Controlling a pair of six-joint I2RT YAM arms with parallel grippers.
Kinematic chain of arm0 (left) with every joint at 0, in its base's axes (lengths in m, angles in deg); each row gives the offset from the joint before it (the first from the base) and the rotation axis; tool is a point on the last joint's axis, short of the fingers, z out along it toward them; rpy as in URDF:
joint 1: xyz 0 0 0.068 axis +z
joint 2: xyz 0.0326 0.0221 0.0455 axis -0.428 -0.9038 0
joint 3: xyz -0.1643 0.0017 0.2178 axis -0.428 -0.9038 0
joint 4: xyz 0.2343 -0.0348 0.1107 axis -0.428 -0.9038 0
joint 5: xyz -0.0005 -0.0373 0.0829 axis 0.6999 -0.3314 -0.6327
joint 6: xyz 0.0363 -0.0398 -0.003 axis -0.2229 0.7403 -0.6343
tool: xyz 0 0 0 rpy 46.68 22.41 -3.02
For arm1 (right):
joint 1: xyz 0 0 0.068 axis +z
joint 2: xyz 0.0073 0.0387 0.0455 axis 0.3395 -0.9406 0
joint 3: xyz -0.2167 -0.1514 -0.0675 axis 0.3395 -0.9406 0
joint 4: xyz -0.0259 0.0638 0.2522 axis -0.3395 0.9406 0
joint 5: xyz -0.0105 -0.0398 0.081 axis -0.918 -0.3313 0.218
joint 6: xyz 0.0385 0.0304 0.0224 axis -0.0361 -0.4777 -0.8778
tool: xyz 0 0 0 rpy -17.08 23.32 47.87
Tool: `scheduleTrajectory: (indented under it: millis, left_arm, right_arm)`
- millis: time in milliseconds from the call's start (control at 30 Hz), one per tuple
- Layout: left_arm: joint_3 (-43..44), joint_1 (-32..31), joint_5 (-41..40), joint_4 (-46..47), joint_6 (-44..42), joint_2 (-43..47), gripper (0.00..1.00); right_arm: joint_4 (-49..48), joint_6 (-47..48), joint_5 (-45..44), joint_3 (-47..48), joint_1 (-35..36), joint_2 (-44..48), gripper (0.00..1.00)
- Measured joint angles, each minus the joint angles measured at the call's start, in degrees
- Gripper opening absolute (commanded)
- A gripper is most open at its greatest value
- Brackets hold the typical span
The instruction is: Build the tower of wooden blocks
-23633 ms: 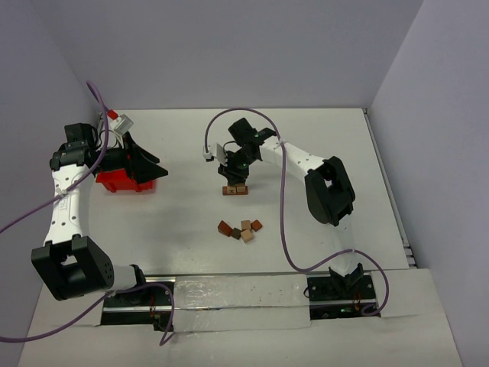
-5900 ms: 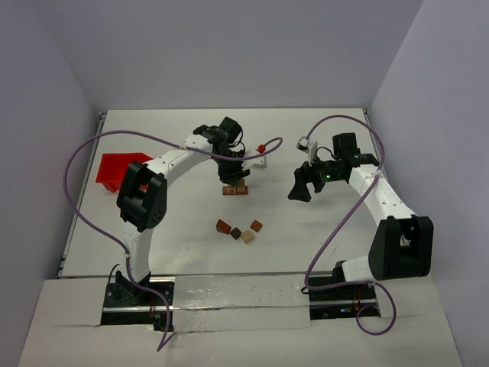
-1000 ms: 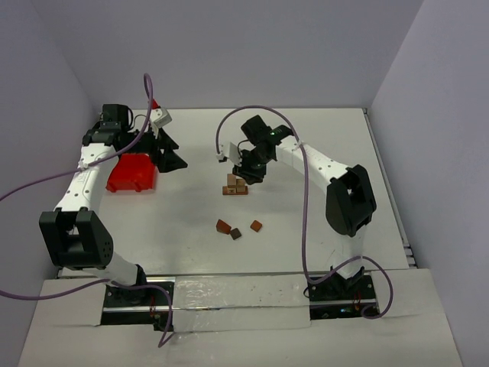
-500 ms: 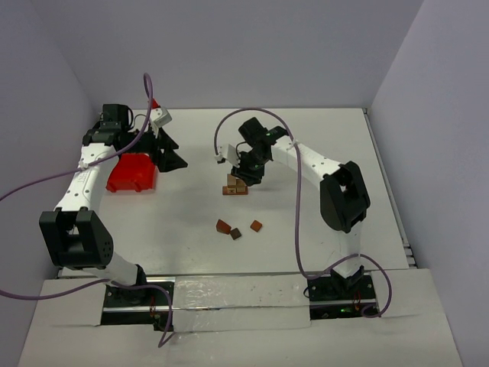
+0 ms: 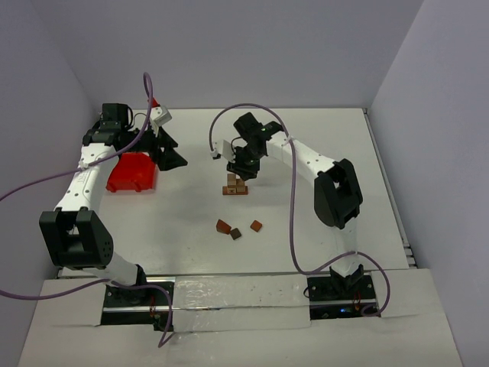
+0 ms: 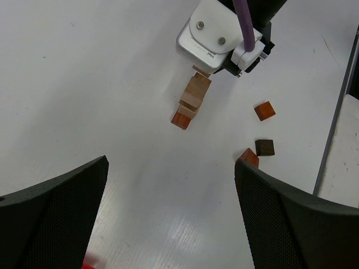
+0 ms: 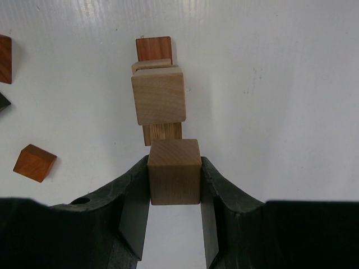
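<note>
The wood block tower stands mid-table: a reddish-brown base bar with tan blocks on it, also seen in the left wrist view and the right wrist view. My right gripper is shut on a tan cube and holds it above the tower, just off its near end. Three loose wood blocks lie nearer the arms: reddish, dark and reddish. My left gripper is open and empty, off to the left of the tower.
A red plastic bin sits at the left, under the left arm. Purple cables loop over both arms. Walls close the table at the back and both sides.
The right arm's wrist and elbow have shifted slightly left and away over the tower, with the tan cube still held. The left arm has not moved.
</note>
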Motion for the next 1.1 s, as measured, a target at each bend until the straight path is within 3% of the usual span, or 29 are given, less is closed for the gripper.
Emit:
scheduleTrajectory:
  millis: [1100]
  left_arm:
    - [0.0, 0.0, -0.3, 0.6, 0.2, 0.0, 0.99]
  right_arm:
    - [2.6, 1.3, -0.2, 2.5, 1.5, -3.5, 0.26]
